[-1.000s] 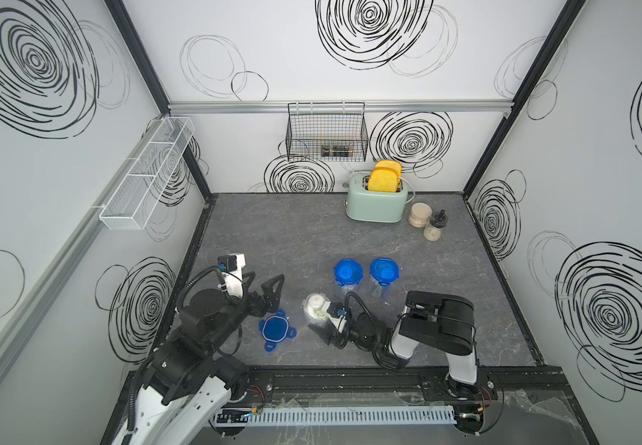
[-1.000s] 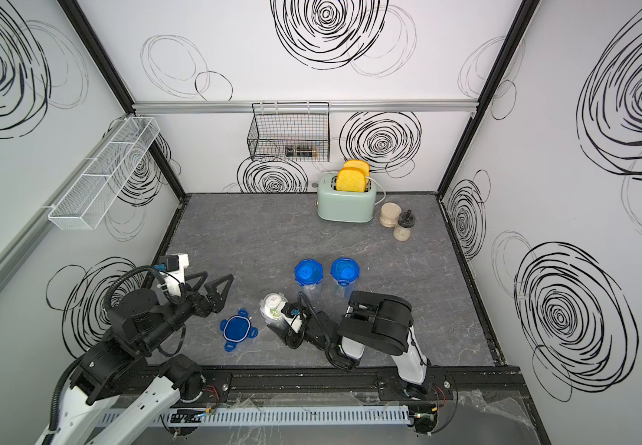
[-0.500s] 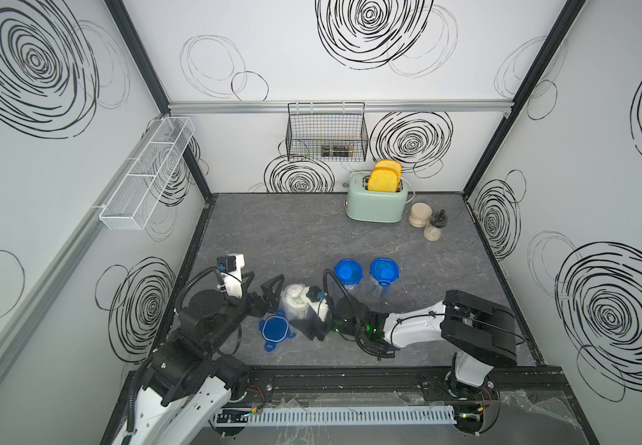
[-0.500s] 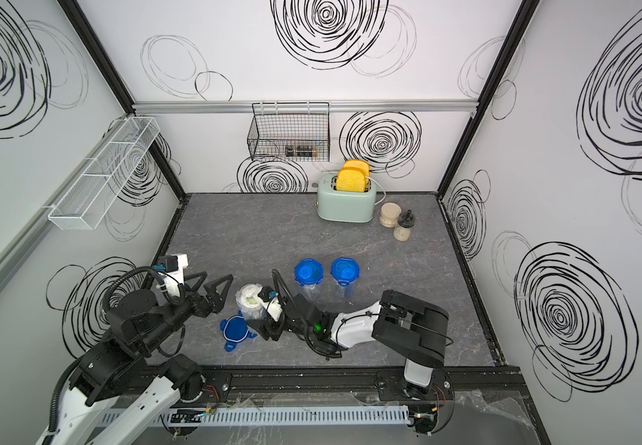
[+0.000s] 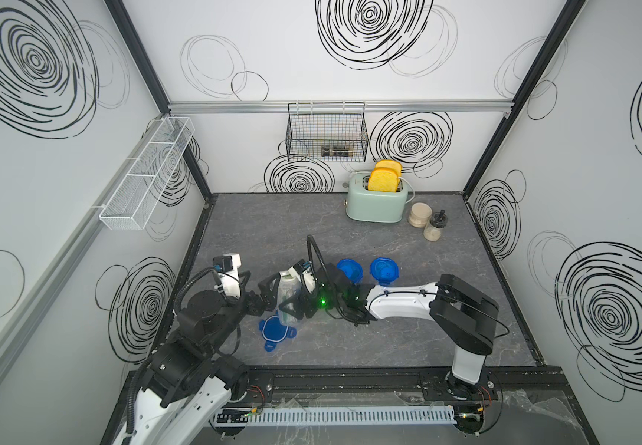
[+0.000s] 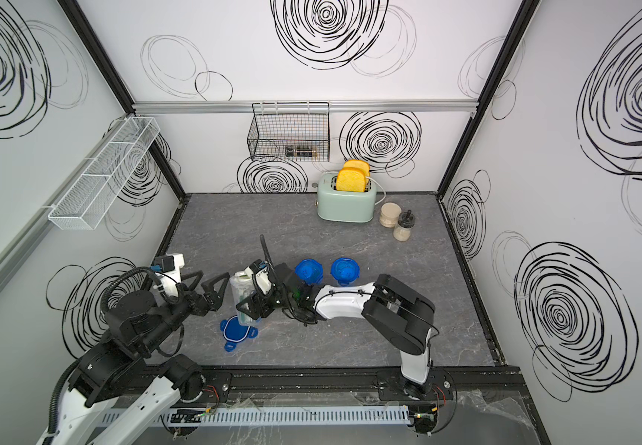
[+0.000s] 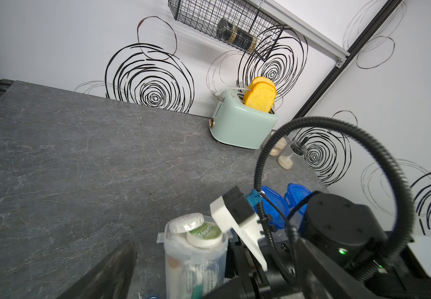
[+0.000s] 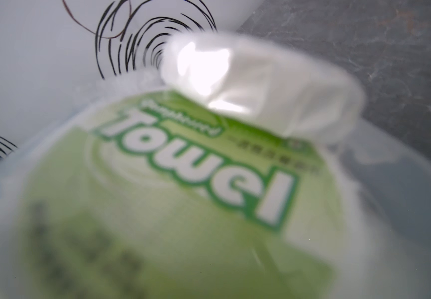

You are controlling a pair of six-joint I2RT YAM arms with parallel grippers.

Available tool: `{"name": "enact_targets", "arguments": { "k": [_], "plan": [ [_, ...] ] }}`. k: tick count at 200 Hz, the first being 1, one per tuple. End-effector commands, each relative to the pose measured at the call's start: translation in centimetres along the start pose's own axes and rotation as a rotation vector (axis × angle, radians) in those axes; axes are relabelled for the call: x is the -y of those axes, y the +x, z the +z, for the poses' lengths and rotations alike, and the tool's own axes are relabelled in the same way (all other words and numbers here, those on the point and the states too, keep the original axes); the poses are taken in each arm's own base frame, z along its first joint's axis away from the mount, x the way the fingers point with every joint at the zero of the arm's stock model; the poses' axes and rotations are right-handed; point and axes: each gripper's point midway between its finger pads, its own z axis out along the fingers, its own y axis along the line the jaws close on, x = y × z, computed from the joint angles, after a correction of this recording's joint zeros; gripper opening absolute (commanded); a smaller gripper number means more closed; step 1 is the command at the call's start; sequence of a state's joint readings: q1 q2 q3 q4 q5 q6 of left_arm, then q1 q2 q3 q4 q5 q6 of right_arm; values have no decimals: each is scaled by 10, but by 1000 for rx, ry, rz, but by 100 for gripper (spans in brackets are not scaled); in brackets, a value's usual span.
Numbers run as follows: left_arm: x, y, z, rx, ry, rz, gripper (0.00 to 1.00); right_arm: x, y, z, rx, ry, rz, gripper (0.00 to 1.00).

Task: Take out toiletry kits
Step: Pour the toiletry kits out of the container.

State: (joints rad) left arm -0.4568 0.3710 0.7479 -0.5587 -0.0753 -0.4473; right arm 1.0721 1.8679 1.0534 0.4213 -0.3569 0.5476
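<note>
A lidless clear jar (image 5: 287, 296) (image 6: 243, 296) holds one of the toiletry kits: a green "Towel" puck (image 7: 204, 234) (image 8: 183, 181) and a white wrapped round (image 7: 185, 224) (image 8: 261, 85) lie on top, with tubes below. My right gripper (image 5: 297, 305) (image 6: 253, 306) is shut on the jar's side and holds it tipped, its mouth toward the back. My left gripper (image 5: 257, 284) (image 6: 207, 286) is open just left of the jar, not touching it. Both of its dark fingers (image 7: 108, 271) show in the left wrist view. The jar's blue lid (image 5: 275, 330) (image 6: 236, 330) lies on the table below.
Two closed jars with blue lids (image 5: 349, 269) (image 5: 384, 269) stand behind the right arm. A mint toaster (image 5: 375, 202) and two beige jars (image 5: 419, 214) stand at the back right. A black wire basket (image 5: 327, 133) and a white wire shelf (image 5: 146, 181) hang on the walls.
My right arm has stretched out to the left and carried the jar from the front middle to just beside the left gripper. The left arm has not moved.
</note>
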Motion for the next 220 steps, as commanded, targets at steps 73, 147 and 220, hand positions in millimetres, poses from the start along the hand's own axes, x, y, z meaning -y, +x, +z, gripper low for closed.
{"name": "enact_targets", "arguments": {
  "k": [73, 147, 220],
  "plan": [
    [-2, -10, 0, 46, -13, 4, 98, 2, -25, 29, -113, -82, 372, 52],
    [-3, -5, 9, -1, -34, 4, 98, 16, -30, 34, -171, -119, 612, 55],
    [-9, 3, 17, -70, -87, -66, 98, 15, -34, 33, -193, -146, 689, 56]
  ]
}}
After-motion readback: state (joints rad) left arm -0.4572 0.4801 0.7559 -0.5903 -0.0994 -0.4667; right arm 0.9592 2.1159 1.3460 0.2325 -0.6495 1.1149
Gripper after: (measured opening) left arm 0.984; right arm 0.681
